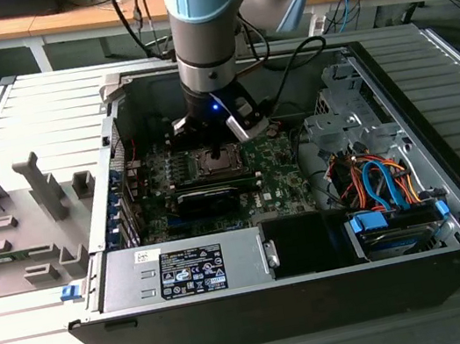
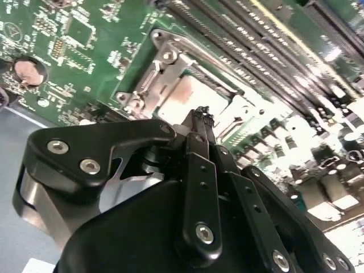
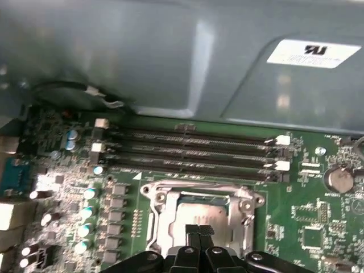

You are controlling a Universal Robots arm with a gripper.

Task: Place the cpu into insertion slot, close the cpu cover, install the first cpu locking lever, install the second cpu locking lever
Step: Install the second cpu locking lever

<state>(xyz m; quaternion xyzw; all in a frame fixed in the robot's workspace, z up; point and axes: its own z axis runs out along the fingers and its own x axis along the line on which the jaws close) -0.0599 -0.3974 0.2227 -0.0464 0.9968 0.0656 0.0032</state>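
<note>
The cpu (image 3: pixel 200 214) lies flat in the insertion slot (image 1: pixel 215 160) on the green motherboard, its silvery-beige face showing. The cpu cover (image 3: pixel 161 220), a silver frame plate, lies down around the chip, which shows through its window. In the second wrist view the cpu (image 2: pixel 183 94) and cover (image 2: pixel 151 75) sit just beyond the fingertips. My gripper (image 3: pixel 199 231) hangs straight over the chip's edge, shut, its black fingertips (image 2: pixel 200 120) pressed together with nothing seen between them. In the exterior view the gripper (image 1: pixel 215 149) reaches down into the open computer case right above the socket.
Black memory slots (image 3: pixel 193 151) run alongside the socket. A coin battery (image 3: pixel 339 180) sits on the board. A power supply (image 1: pixel 185 271) and a drive bay with orange and blue cables (image 1: pixel 382 185) fill the case's front. Grey fixtures (image 1: pixel 24 217) stand on the table at the exterior view's left.
</note>
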